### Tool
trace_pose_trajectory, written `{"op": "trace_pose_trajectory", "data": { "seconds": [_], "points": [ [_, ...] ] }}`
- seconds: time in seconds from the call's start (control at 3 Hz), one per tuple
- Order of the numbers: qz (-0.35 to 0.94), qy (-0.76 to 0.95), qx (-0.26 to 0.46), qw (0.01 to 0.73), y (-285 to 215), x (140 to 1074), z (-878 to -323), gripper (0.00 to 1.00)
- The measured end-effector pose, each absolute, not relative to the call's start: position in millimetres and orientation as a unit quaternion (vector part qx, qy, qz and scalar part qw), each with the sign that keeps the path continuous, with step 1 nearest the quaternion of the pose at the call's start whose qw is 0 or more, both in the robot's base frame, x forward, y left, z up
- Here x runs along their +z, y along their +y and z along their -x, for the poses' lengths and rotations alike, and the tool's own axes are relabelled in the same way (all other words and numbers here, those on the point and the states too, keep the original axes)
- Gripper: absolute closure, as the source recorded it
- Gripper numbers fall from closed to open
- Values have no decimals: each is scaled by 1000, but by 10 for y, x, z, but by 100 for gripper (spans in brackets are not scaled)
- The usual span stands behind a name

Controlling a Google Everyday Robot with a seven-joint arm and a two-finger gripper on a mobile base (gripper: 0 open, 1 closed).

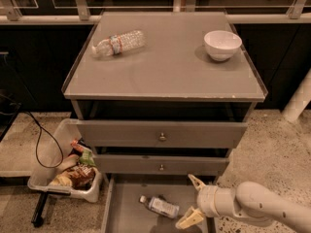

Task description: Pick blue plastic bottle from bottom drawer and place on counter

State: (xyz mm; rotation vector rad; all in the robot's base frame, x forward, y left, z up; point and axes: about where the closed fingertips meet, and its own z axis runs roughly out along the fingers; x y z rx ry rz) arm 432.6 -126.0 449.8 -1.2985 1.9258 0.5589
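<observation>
Approach step in hand; claw [189,201] is hovering at the right side of the open bottom drawer [124,215], fingers spread, holding nothing; blue plastic bottle [160,207] is lying on its side just left of it; next, probably: shifting left, lowering, closing round the bottle, lifting to the counter [165,72].

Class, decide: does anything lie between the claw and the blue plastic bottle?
Nothing visible does. The open claw hangs beside the blue plastic bottle in the bottom drawer, only bare drawer floor between them.

Dim light; gripper [193,201] over bottom drawer [125,218]
</observation>
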Motion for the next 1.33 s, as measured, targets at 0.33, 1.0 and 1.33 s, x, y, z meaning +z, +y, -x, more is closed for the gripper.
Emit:
{"op": "trace_pose_trajectory", "data": {
  "seconds": [0.33,1.0,1.33],
  "points": [
    [493,759,219,365,-1161,3872,-4426,0],
    [510,752,206,363,-1096,3728,-4437,0],
    [533,742,176,367,-1039,3348,-4559,0]
  ]
}}
